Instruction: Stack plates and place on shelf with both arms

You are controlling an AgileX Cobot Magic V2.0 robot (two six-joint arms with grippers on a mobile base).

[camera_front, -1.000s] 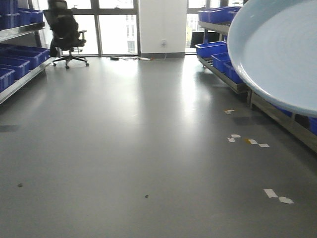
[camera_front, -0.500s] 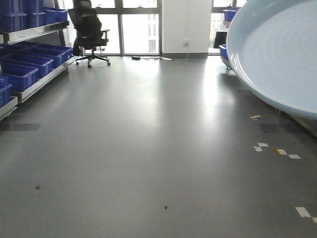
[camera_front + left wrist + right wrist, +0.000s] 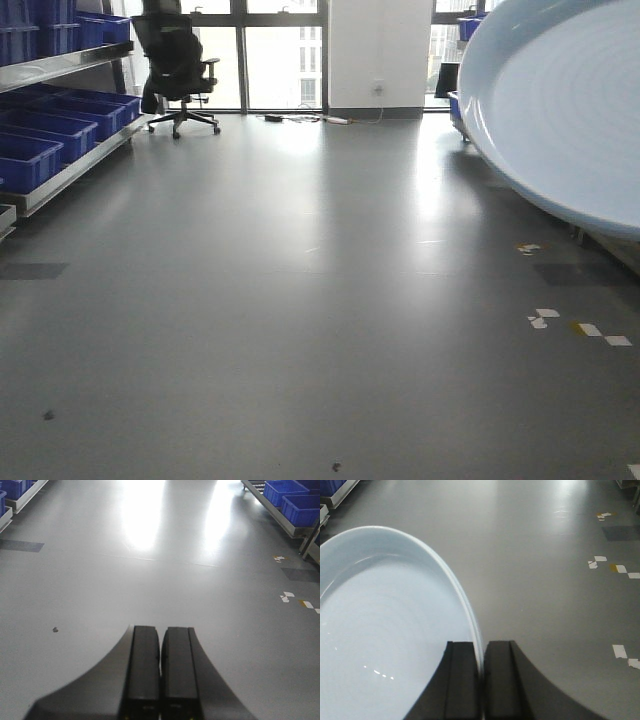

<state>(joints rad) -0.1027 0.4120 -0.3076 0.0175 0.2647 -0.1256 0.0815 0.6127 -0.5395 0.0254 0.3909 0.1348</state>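
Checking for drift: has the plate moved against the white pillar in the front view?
Yes, leftward. The plate now lies much closer to the white pillar than a second ago.

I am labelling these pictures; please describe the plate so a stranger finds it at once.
In the front view, look above the grey floor to the upper right corner. A large round plate fills it, its rim pinched in the right gripper. Unlike the dark blue bins, it is pale and glossy.

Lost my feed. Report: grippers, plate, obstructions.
Right gripper shut on plate rim. Left gripper shut, holding nothing. Floor ahead open; blue bins racked left, office chair far back.
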